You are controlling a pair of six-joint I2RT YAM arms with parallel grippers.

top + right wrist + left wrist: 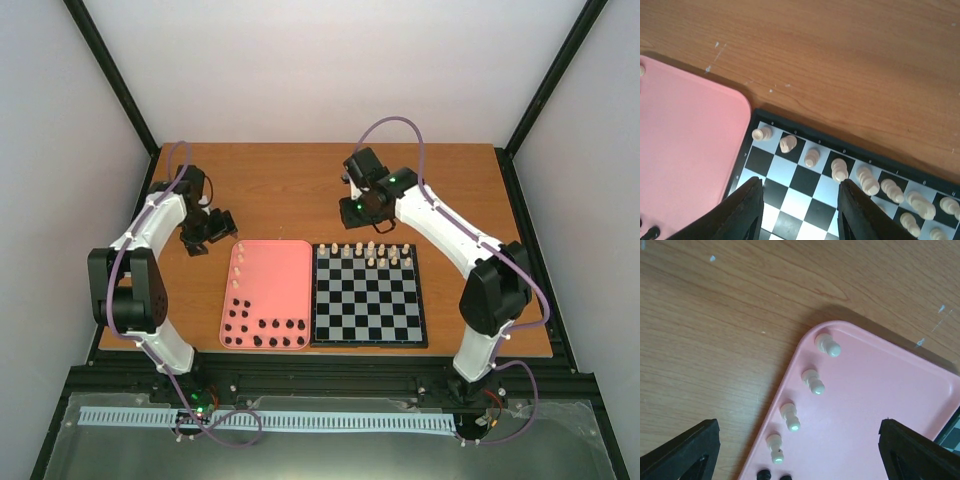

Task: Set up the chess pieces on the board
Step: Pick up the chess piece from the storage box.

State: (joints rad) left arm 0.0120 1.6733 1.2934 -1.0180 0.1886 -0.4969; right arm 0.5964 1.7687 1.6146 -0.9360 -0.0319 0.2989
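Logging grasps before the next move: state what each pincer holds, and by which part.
Nothing held. Left pincer open, empty, over the pink tray; right pincer open, empty, over the chessboard.

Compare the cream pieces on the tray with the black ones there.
Cream pieces number four; black pieces are many more. Cream pieces line the tray's far left edge; black pieces cluster along its near edge and left corner. Both stand upright, awaiting the board.
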